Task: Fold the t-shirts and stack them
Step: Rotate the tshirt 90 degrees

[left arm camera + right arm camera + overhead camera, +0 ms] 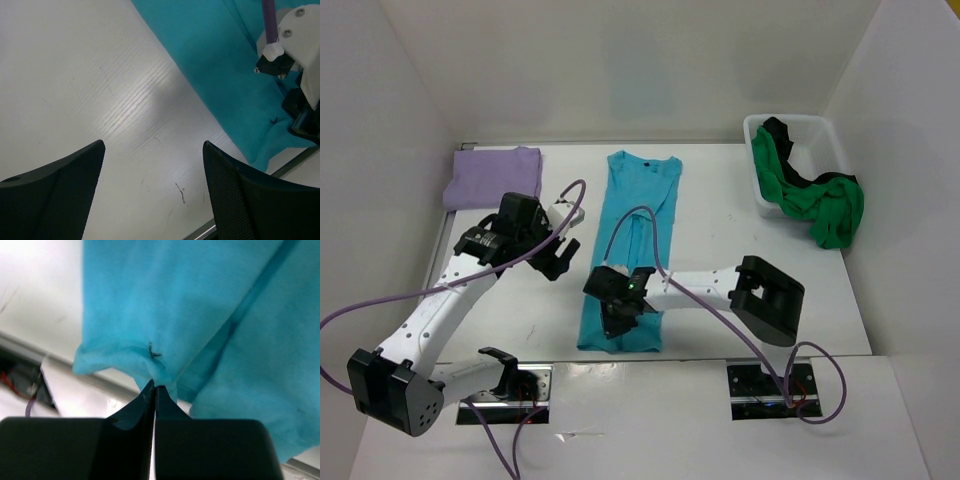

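We find the turquoise t-shirt (642, 190) lying lengthwise at the middle of the table (720, 230), collar at the far end, hem at the near edge. It is folded into a long narrow strip, with lengthwise creases showing.

The right gripper (617, 322) sits over the near left part of this shirt. In its wrist view the right gripper (154, 387) has its jaws pressed together, with a bunched pinch of the turquoise t-shirt (200, 300) caught at their tips, at the hem. The cloth puckers upward into the pinch. A small dark mark (153, 353) sits on the fabric just above the grip.

The left gripper (558, 262) hangs just left of the shirt, apart from it. Its own camera shows the left gripper (153, 145) with jaws spread wide over bare table (100, 75), nothing between them; the shirt's edge (210, 65) runs to their right.

The lavender t-shirt (492, 176) lies folded at the far left corner. At the far right stands a white bin (800, 119). The green t-shirt (820, 205) spills over its near right rim onto the table, and the black t-shirt (790, 150) lies crumpled inside, partly draped over the green one.
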